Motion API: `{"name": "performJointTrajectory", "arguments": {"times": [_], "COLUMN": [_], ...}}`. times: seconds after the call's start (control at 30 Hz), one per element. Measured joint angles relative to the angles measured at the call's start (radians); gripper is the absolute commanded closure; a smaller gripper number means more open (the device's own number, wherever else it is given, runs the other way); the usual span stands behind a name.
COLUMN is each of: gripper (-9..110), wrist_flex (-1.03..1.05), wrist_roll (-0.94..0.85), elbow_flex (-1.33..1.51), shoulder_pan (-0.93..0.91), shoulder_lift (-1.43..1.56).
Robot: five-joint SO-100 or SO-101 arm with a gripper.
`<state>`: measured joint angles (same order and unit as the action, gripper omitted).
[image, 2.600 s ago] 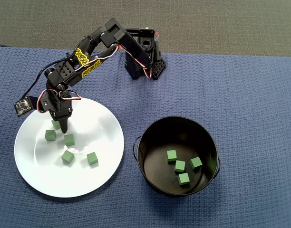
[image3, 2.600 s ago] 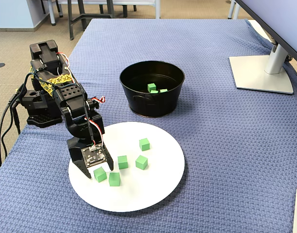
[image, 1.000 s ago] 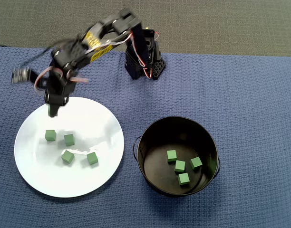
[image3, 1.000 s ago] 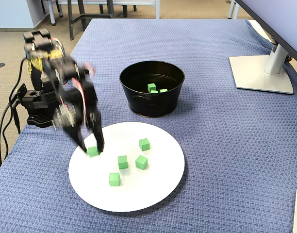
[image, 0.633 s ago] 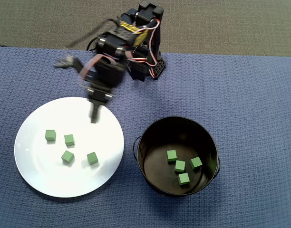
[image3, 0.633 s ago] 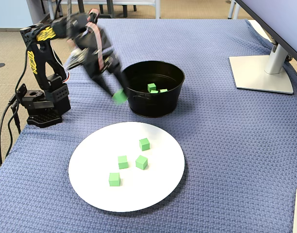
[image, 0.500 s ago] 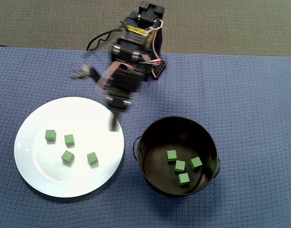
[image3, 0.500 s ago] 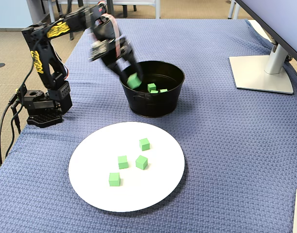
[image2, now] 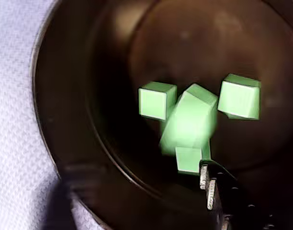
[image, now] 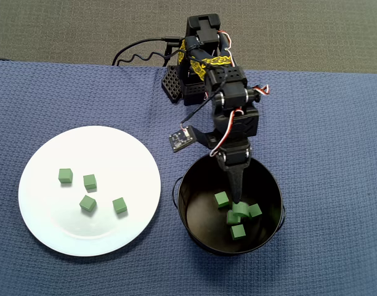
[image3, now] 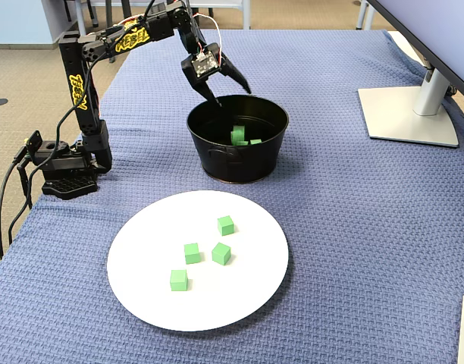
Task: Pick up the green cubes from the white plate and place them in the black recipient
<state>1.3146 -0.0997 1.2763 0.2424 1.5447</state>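
My gripper (image3: pixel 233 98) hangs open just over the rim of the black recipient (image3: pixel 239 168), its fingers spread apart. In the overhead view the gripper (image: pixel 238 194) points down into the recipient (image: pixel 180 200). A blurred green cube (image2: pixel 189 123) is loose in the air below one fingertip (image2: pixel 209 184), over other green cubes (image: pixel 222 199) on the recipient's floor (image2: pixel 79 105). Several more green cubes (image: pixel 87 203) lie apart on the white plate (image: pixel 53 228), also seen in the fixed view (image3: pixel 220 254) on the plate (image3: pixel 239 299).
The arm's base (image3: pixel 65 176) is clamped at the left edge of the blue woven cloth (image3: pixel 353 227). A monitor stand (image3: pixel 410 114) sits at the far right. Cables (image: pixel 139 52) trail behind the base.
The gripper took a cube off the plate, swung it over to the recipient and opened; the cube now drops free. The plate holds one cube fewer.
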Motion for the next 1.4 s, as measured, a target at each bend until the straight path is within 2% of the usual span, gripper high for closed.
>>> {"name": "performJointTrajectory", "arguments": {"times": [0.17, 0.4, 0.53, 0.87, 1.2, 1.4], "gripper": [74, 77, 77, 79, 79, 80], "wrist_flex": [0.035, -0.023, -0.029, -0.029, -0.040, -0.091], "wrist_roll": [-0.144, -0.331, -0.457, -0.729, -1.083, -1.147], "elbow_flex": [-0.006, -0.049, -0.083, -0.086, -0.086, -0.114], "shoulder_pan": [-0.156, -0.600, -0.770, -0.882, -0.973, -1.017], "shoulder_lift": [0.055, 0.044, -0.063, -0.250, -0.380, -0.436]}}
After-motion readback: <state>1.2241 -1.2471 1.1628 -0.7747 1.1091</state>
